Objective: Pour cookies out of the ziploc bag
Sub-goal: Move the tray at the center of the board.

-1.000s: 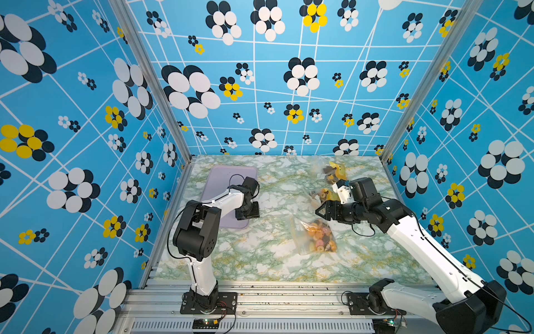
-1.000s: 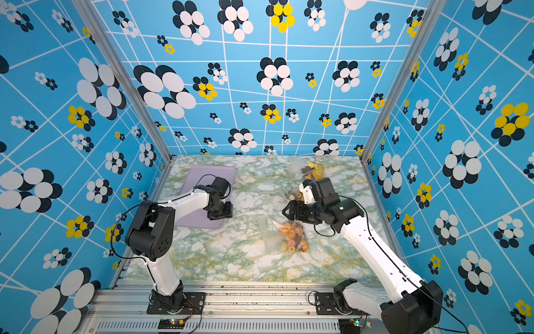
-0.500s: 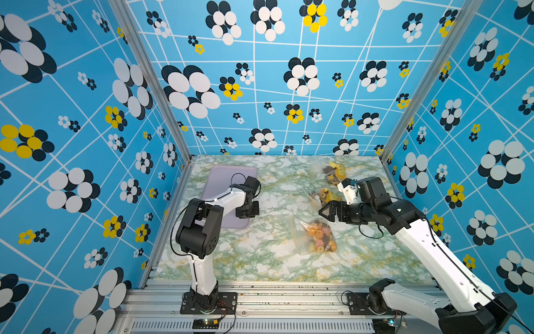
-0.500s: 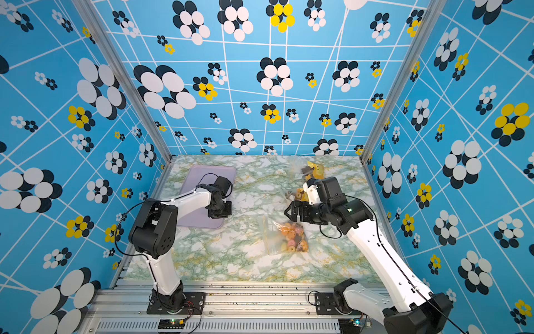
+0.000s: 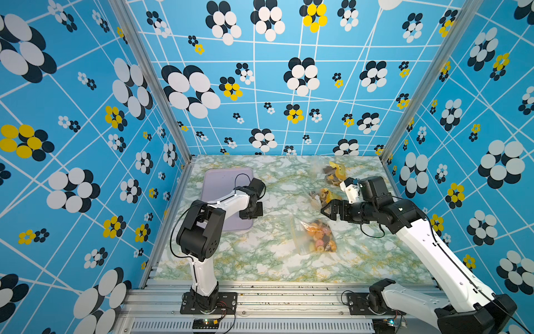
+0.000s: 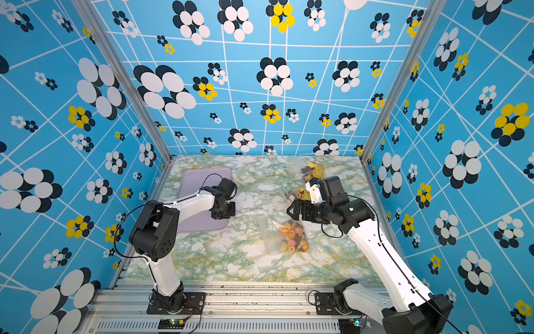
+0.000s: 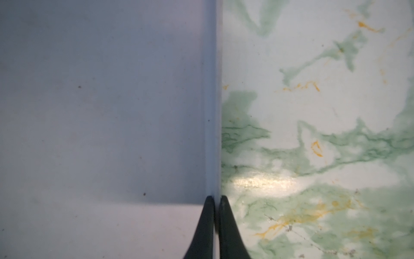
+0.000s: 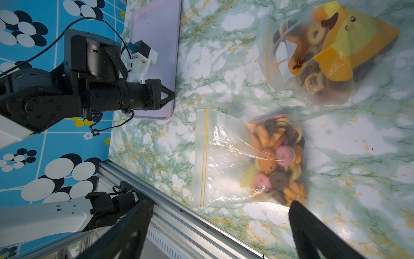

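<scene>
**Inspector:** How did the grippers stand at inspection?

**Examiner:** The right gripper (image 5: 325,209) was spread wide and held nothing. The left gripper (image 7: 216,201) was pressed together, its tips pinching the rim of the lilac tray (image 7: 212,112).

**Inspector:** Where was the task's thing?

**Examiner:** The ziploc bag (image 6: 284,238) lay flat on the marbled table (image 5: 260,260), apart from both grippers. The cookies (image 8: 277,157) were all inside it, bunched at its closed end.

**Inspector:** How did it lie relative to the open gripper?

**Examiner:** It lay just on the front-rail side of the gripper, near but not touching. The wrist view looked at a slant past the open jaws onto it.

**Inspector:** And its long axis?

**Examiner:** The axis ran across the table. The zip seal (image 8: 202,157) was at the end towards the tray, and the cookie-filled end was towards the right arm.

**Inspector:** Which arm was nearer?

**Examiner:** The right, clearly. The left was well apart and occupied at the tray.

**Inspector:** Your finding?

**Examiner:** In my judgement the right gripper was placed to take the closed, heavy end. The mouth would then point towards the tray. A second bag (image 5: 321,196) lay just behind the gripper and should not be mistaken for the target.
</scene>
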{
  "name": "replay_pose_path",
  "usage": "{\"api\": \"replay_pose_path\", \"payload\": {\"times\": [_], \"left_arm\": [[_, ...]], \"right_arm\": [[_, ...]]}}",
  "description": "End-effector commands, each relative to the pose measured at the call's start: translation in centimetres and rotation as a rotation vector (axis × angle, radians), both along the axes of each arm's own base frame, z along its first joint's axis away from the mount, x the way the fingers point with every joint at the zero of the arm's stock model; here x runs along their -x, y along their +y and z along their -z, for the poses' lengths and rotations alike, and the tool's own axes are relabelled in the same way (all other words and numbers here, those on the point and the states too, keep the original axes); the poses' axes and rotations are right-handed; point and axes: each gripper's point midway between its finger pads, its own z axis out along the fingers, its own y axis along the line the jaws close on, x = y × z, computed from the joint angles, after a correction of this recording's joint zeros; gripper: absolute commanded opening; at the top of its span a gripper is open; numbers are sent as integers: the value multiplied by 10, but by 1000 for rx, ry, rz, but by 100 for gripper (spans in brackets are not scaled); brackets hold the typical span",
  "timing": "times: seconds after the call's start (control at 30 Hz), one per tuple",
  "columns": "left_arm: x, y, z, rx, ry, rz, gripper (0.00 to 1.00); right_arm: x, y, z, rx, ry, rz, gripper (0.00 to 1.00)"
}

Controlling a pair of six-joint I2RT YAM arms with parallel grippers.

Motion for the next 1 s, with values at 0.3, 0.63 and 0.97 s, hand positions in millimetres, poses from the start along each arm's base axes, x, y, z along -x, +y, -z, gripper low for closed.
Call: {"api": "replay_pose_path", "payload": {"times": [0.3,0.63,0.97], "left_arm": [[94,-66,15,115,180,124,0],[126,-124,2,198,165,167,0],[130,-171,-2,266,149,179,0]], "right_arm": [[-7,-5,-12,11,-33,13,99],[-12,-5,-7,19,-34,23,99],[-7,-12,6,54,-16,35,99]]}}
